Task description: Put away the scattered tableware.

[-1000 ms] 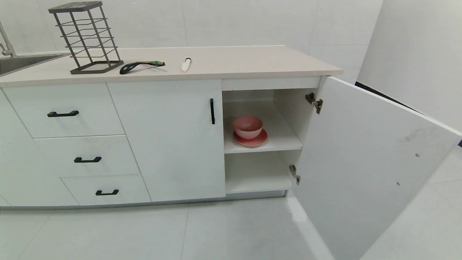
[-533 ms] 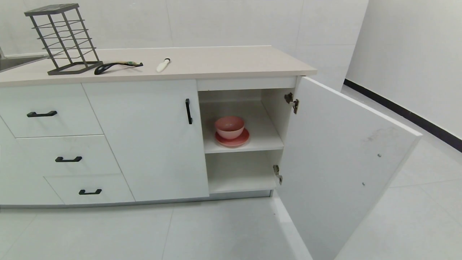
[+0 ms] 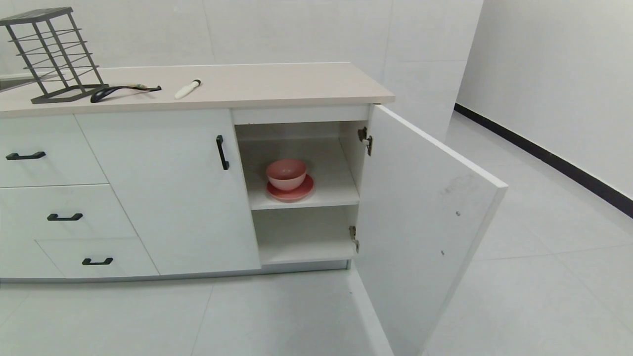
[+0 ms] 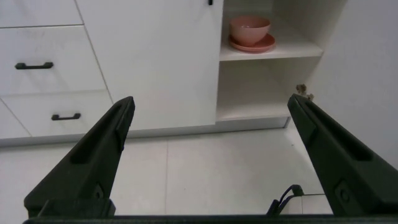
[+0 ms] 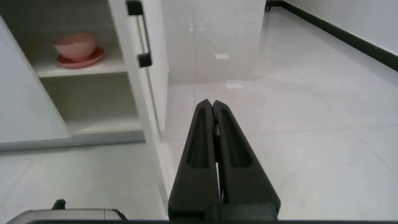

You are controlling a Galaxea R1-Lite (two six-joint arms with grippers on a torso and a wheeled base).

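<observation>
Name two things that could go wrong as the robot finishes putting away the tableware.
1. The open cabinet door juts out over the floor; an arm might strike it.
2. The pink bowl stands on the red plate; sliding the black spoon in beside it could knock it off.

We saw a beige worktop (image 3: 277,84) running over white fronts, three drawers (image 3: 74,202) with black handles stacked at the left, a closed door (image 3: 163,193) with an upright black handle (image 3: 222,152) beside them, pale floor tiles (image 3: 519,277) below, and a black skirting strip (image 3: 544,158) along the right-hand wall.
</observation>
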